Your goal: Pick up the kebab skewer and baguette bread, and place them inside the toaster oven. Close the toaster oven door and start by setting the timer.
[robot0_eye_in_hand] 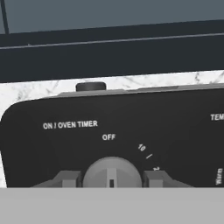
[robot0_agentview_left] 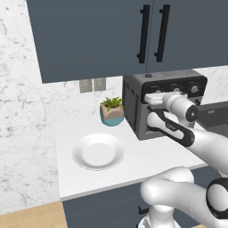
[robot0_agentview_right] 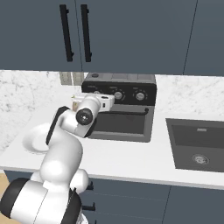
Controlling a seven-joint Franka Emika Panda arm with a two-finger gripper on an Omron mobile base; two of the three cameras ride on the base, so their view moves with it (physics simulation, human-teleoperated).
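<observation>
A: Toaster oven [robot0_agentview_right: 120, 109], the boxy dark grey-black one with silver knobs along its top panel, stands on the white counter [robot0_agentview_left: 147, 160] against the marble wall. What has the hand got?

B: The two-finger gripper [robot0_eye_in_hand: 111, 178] is at the oven's control panel. In the hand view its dark fingertips [robot0_eye_in_hand: 65, 179] sit tight on either side of the round grey timer knob [robot0_eye_in_hand: 111, 173], so it is closed onto that knob. The knob's mark points up toward OFF, under the words ON / OVEN TIMER.

A: And the toaster oven door [robot0_agentview_right: 120, 124]?

B: It stands upright and shut, its black bar handle across the top, just below the gripper.

A: Anything beside it?

B: A round white plate [robot0_agentview_left: 98, 151] lies on the counter to the oven's left. Behind the plate, near the wall, stands a small green plant in a teal and tan pot [robot0_agentview_left: 112, 112]. To the oven's right a dark sink [robot0_agentview_right: 199, 146] is set into the counter. Dark blue-grey wall cabinets [robot0_agentview_left: 95, 35] with black bar handles hang above.
</observation>
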